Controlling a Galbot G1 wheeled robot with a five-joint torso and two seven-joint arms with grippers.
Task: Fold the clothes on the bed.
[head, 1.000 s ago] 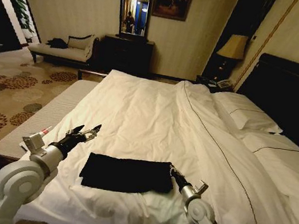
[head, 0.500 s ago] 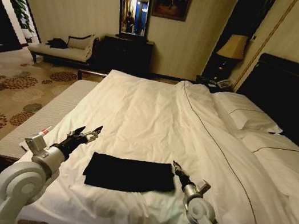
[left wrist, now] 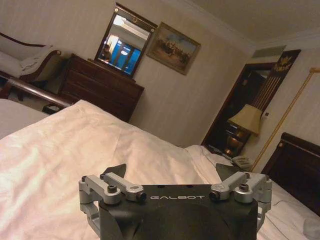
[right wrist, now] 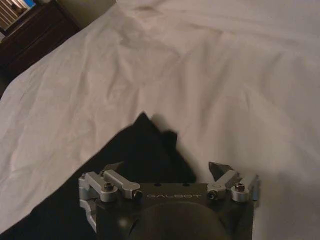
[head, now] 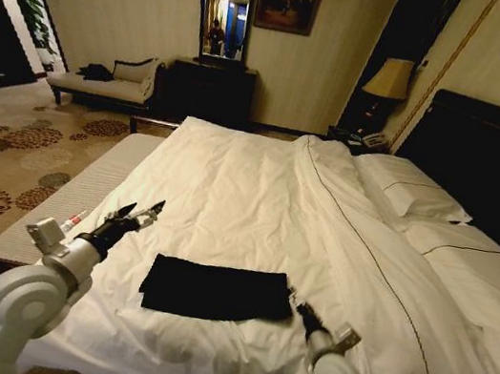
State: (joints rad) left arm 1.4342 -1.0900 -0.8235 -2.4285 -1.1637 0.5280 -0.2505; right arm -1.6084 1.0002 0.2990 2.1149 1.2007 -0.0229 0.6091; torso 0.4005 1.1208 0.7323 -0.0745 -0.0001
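Clothes point(head: 215, 289): black cloth, matt, soft-looking, lies flat w/ smooth top. Bed point(head: 258, 198): white cloth duvet, matt, creased & rumpled; headboard point(head: 496, 163) dark wood w/ slight gloss. Left gripper point(left wrist: 172, 172) & right gripper point(right wrist: 167, 170): matt black body, prob. plastic, w/ brushed silvery metal links & dark screws. Dresser point(left wrist: 97, 90): dark polished wood.
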